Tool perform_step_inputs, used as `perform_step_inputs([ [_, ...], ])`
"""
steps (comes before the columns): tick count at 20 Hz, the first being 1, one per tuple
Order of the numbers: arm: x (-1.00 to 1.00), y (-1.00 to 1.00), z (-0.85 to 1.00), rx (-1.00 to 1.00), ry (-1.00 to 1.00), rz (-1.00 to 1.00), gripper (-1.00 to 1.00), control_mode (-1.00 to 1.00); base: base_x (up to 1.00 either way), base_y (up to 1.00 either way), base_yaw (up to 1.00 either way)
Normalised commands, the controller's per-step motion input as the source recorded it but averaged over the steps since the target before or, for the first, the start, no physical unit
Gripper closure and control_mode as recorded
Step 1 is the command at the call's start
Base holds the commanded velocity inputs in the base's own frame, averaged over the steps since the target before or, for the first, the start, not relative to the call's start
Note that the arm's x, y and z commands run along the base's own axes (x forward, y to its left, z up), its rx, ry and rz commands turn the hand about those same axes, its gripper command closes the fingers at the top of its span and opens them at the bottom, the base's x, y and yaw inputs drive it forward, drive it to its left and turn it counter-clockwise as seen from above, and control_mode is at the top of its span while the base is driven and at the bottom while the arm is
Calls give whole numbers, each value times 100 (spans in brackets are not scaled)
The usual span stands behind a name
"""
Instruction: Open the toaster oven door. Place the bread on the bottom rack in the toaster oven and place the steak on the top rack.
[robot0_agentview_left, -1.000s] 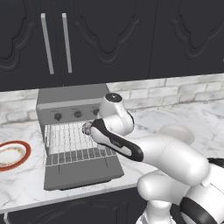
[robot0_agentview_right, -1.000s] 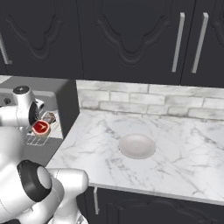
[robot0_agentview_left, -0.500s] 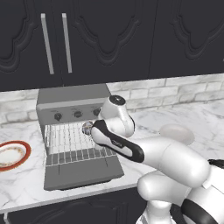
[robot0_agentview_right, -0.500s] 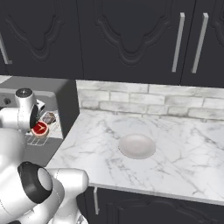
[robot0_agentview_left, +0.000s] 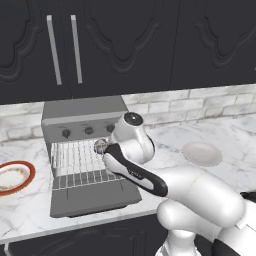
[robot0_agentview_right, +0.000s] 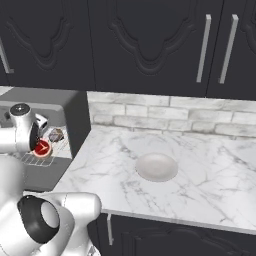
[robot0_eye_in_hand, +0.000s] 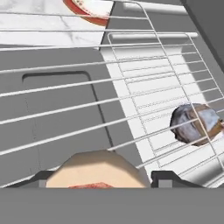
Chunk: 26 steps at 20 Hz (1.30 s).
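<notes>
Hand view: steak (robot0_eye_in_hand: 94, 170) between fingertips (bread (robot0_eye_in_hand: 196, 123) beside)

The toaster oven (robot0_agentview_right: 60, 107) stands at the left of the marble tabletop (robot0_agentview_right: 200, 175) — the bread (robot0_agentview_right: 55, 135) sits on its wire rack, and the steak is between the gripper fingers; a pale bowl (robot0_agentview_right: 156, 166) rests well apart.

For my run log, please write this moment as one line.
door: open | bread: on lower rack | steak: between gripper fingers, above upper rack | plate: left of toaster oven
</notes>
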Motion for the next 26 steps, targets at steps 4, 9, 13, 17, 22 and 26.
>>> perform_step_inputs([
  [4,-35,29,18,0,-4,-15,100,-100,0,0,0],
  [9,-4,31,18,-1,-9,-1,100,-100,0,0,0],
  [13,5,25,9,-1,-10,19,100,-100,0,0,0],
  [17,9,28,3,0,-11,28,100,-100,0,0,0],
  [22,18,17,-9,-1,-5,23,100,-100,0,0,0],
  [26,7,16,-19,-2,0,6,100,-100,0,0,0],
])
